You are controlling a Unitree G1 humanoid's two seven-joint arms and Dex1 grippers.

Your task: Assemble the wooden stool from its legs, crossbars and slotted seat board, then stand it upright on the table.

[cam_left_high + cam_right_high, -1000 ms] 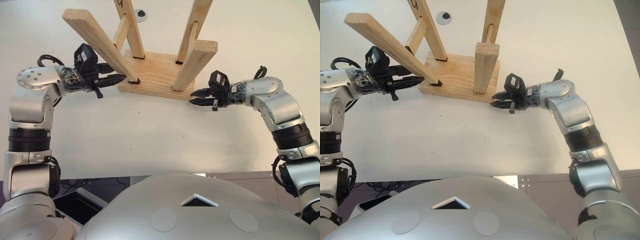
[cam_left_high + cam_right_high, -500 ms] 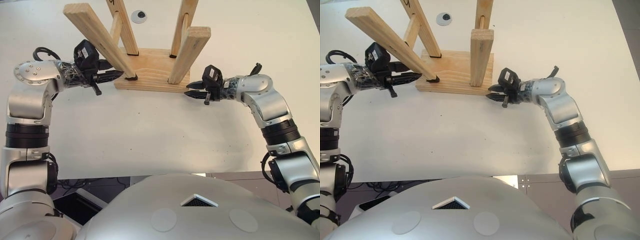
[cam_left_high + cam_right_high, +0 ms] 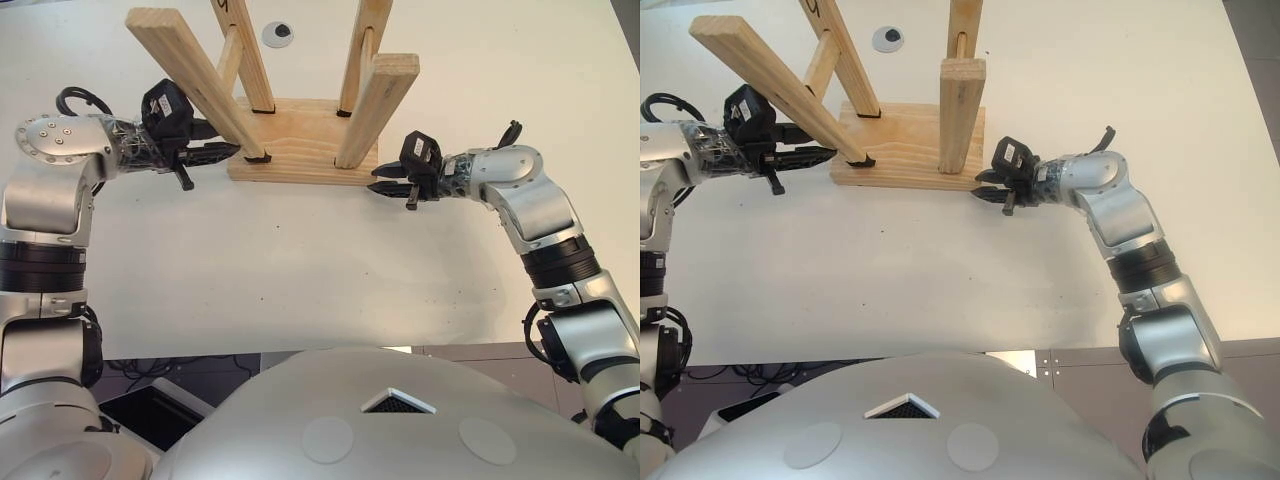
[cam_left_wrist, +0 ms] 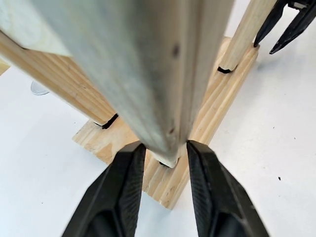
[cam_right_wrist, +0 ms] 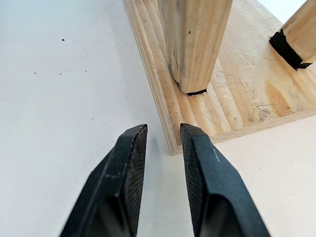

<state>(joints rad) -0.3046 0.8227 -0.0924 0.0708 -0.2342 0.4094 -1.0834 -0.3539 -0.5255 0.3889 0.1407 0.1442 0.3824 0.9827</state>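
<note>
On the table (image 3: 300, 260) the board (image 3: 300, 140) lies sideways between my left gripper (image 3: 232, 151), slightly open around a leg (image 3: 200, 85), and my right gripper (image 3: 378, 187), slightly open beside its corner.

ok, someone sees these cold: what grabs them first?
The pale wooden stool upside down on the white table, its slotted seat board lying flat and four legs splaying upward. Then the black grippers flanking it: the left gripper at the foot of the near-left leg, the right gripper just off the board's near-right corner.
</note>
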